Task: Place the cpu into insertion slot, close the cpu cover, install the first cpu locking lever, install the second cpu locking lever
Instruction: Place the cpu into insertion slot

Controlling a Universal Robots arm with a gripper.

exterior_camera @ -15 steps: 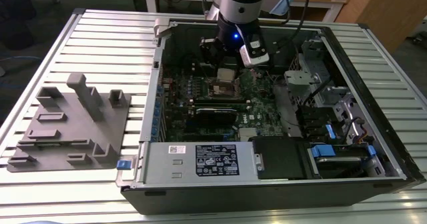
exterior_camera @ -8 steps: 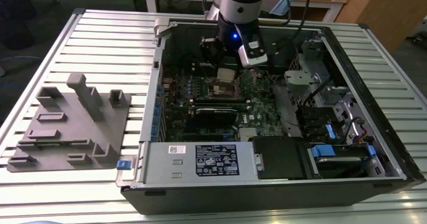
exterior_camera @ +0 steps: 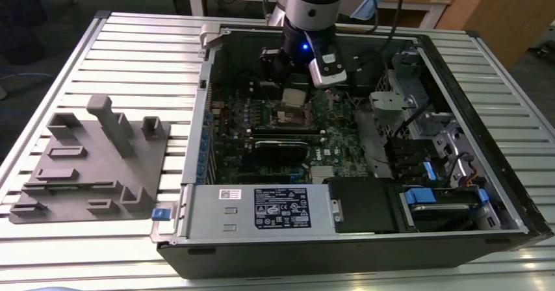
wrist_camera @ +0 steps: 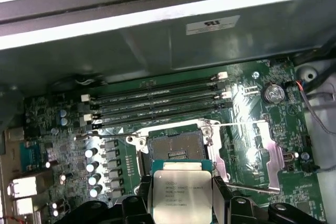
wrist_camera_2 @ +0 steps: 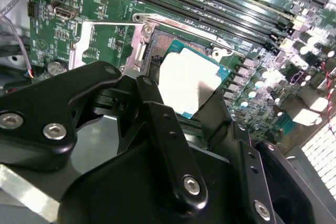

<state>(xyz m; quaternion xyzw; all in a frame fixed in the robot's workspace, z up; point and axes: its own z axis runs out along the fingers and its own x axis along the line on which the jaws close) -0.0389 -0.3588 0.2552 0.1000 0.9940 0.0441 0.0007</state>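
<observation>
My gripper (exterior_camera: 295,95) is shut on the cpu (exterior_camera: 293,97), a flat square silver chip held by its edges between the two black fingers (wrist_camera: 142,199). In both wrist views the cpu (wrist_camera: 181,192) (wrist_camera_2: 186,85) hangs just above and slightly off the insertion slot (wrist_camera: 176,147), whose square socket lies uncovered on the green board. The cpu cover (wrist_camera: 269,153), a thin metal frame, is swung open flat beside the slot. Two thin wire levers (wrist_camera: 242,125) stand released along the cover's edges.
The open computer case (exterior_camera: 197,141) walls in the board on all sides. Memory slots (wrist_camera: 157,98) run close behind the socket, and a long black card (exterior_camera: 279,149) lies in front. A grey fixture block (exterior_camera: 87,161) sits on the slatted table at the exterior view's left.
</observation>
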